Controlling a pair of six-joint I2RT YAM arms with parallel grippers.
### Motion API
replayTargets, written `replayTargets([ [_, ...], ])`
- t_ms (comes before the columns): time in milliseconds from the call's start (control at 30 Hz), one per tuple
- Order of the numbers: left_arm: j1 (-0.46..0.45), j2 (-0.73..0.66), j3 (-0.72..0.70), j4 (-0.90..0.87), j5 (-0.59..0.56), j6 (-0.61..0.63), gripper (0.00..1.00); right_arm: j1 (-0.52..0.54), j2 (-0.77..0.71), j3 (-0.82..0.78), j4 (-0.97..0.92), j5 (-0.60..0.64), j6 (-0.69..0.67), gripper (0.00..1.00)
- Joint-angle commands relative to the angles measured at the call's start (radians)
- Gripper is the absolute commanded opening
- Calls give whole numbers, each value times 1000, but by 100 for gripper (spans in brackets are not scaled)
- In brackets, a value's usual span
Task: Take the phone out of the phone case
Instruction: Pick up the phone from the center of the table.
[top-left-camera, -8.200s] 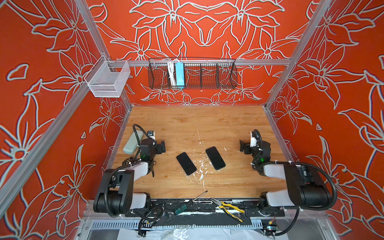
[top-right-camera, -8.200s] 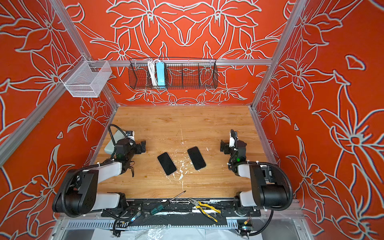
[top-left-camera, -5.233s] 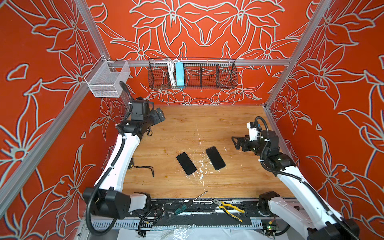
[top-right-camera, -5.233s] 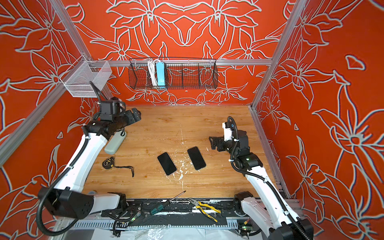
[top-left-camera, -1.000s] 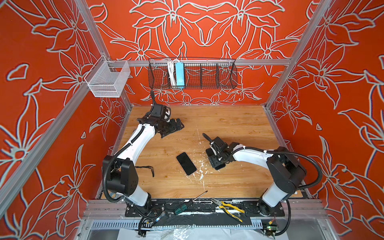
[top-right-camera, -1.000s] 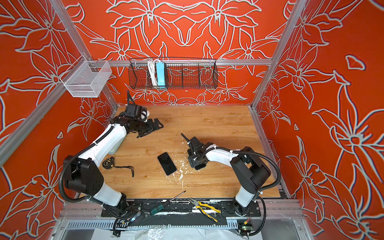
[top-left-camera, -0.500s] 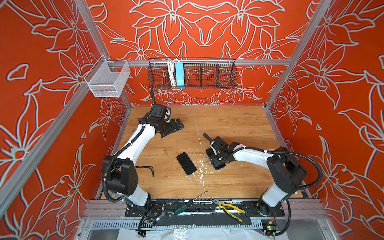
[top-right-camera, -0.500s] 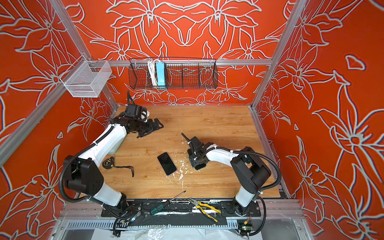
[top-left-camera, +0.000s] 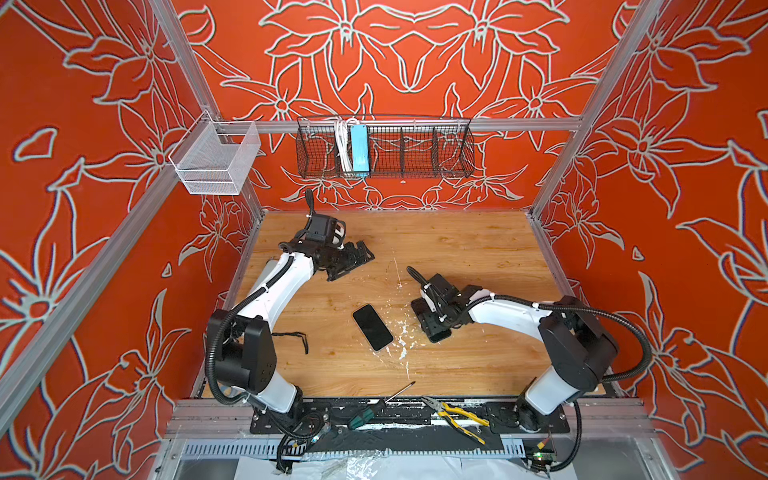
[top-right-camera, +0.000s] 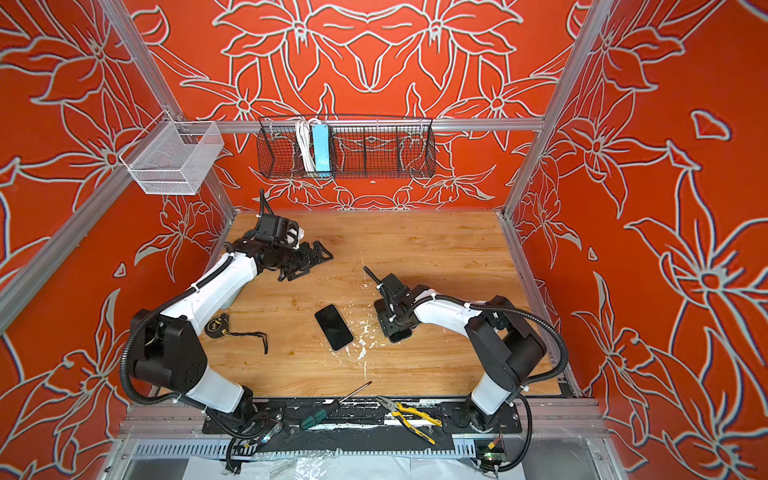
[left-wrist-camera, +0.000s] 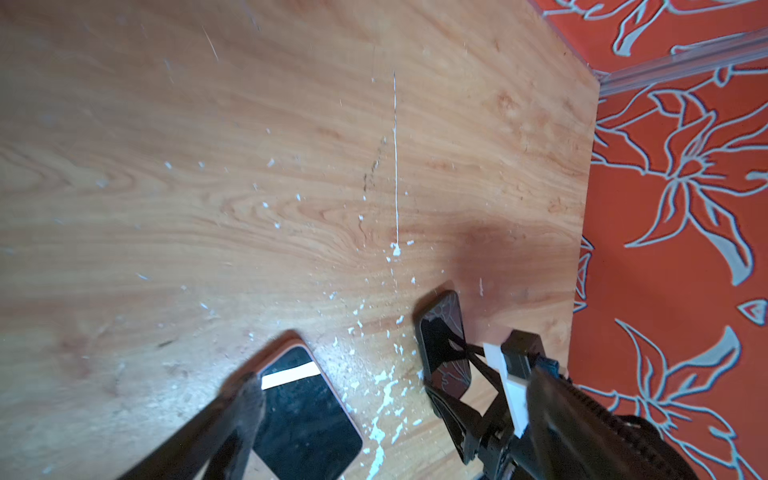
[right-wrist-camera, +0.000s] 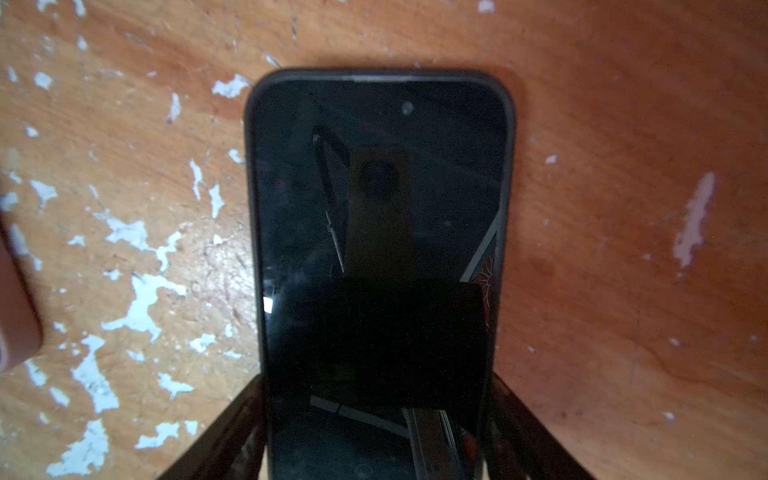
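The right fingers (right-wrist-camera: 245, 432) press both long edges of the phone (right-wrist-camera: 374, 187), which lies flat in its case (right-wrist-camera: 249, 166) mid-tabletop (top-left-camera: 457, 249), probably to pin it for peeling. The left fingers (left-wrist-camera: 232, 415) hang wide open and empty (moving in toward the phones). Scuffed, paint-flecked wood; red flowered walls (top-left-camera: 415, 62).

Left gripper (top-left-camera: 352, 265) moves in, fingers (left-wrist-camera: 245, 401) spread; right gripper (top-left-camera: 430, 323) low, fingers (right-wrist-camera: 235, 436) clamping.

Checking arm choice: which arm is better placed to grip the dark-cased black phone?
Right: the right gripper straddles the dark-cased black phone, jaws flanking its edges; the left gripper hangs open, well away.
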Motion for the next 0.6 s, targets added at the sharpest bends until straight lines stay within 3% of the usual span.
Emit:
replayTargets([
  [0, -58, -42, -35, 71, 51, -74, 97, -1, -41, 23, -19, -21, -2, 49],
  [367, -223, -47, -208, 276, 57, -126, 99, -1, -65, 36, -20, -46, -1, 47],
  [567, -248, 20, -234, 364, 152, -140, 97, -1, -128, 47, -29, -76, 20, 47],
])
